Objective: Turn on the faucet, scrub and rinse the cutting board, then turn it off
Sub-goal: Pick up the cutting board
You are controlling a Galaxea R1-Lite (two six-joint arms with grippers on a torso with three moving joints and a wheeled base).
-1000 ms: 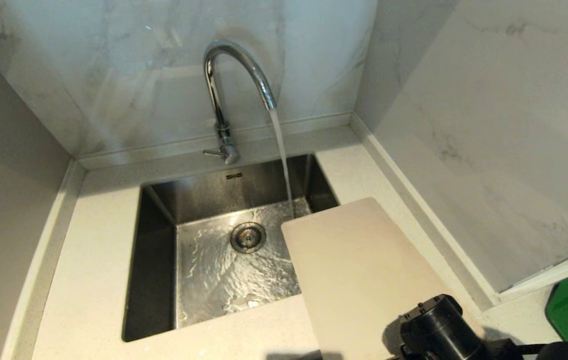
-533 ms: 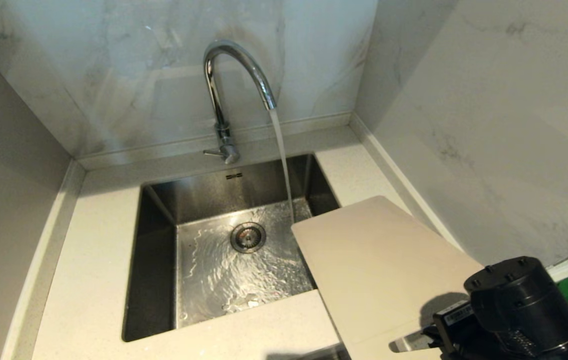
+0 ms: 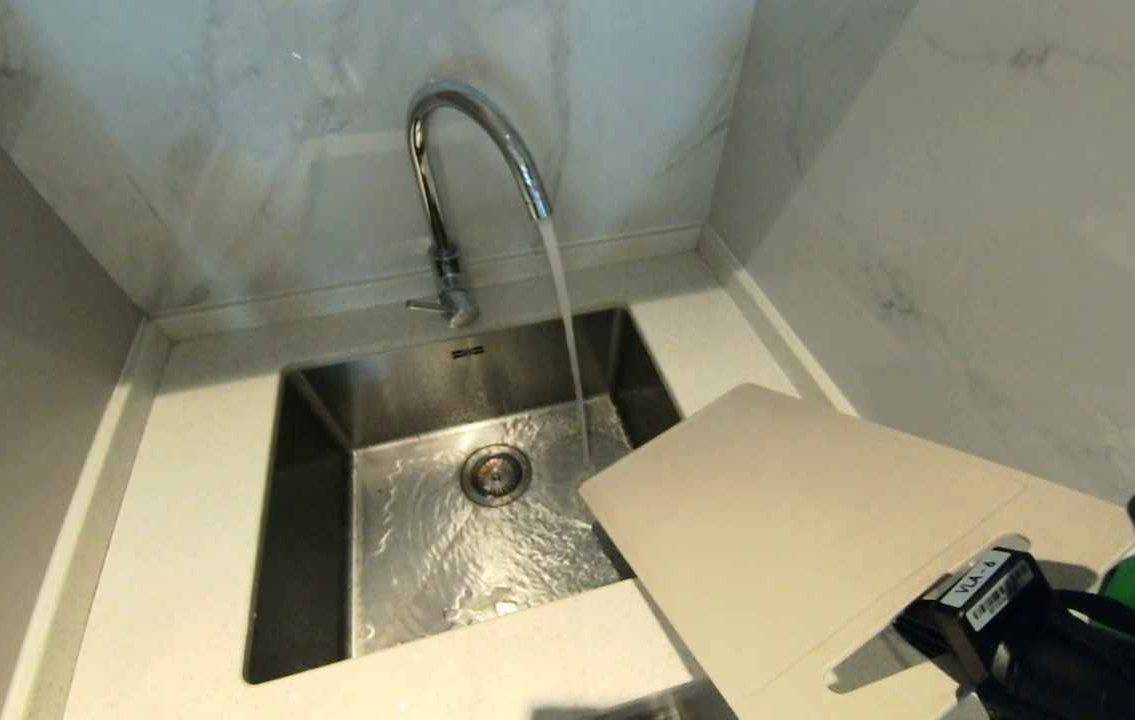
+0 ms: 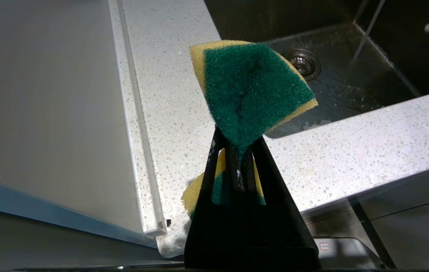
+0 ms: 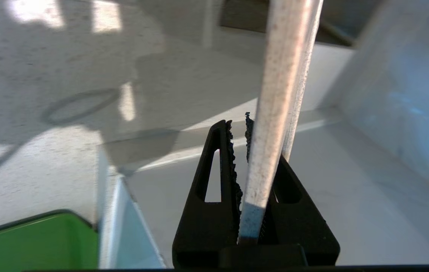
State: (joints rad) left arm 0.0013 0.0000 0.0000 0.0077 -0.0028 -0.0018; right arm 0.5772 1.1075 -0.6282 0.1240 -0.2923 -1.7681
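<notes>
A: On our left, the left gripper [image 4: 239,151] is clenched on a green and yellow scouring sponge [image 4: 250,88], above the pale speckled stone counter [image 4: 169,94] beside the steel sink [image 3: 327,520].

B: In the middle we see the tall chrome gooseneck faucet [image 3: 447,150] running, its stream falling into the basin just beside the board's corner.

A: On our right, the right gripper [image 5: 248,143] grasps the large cream-white plastic cutting board [image 3: 787,520] by its edge, tilted, one corner over the sink.
</notes>
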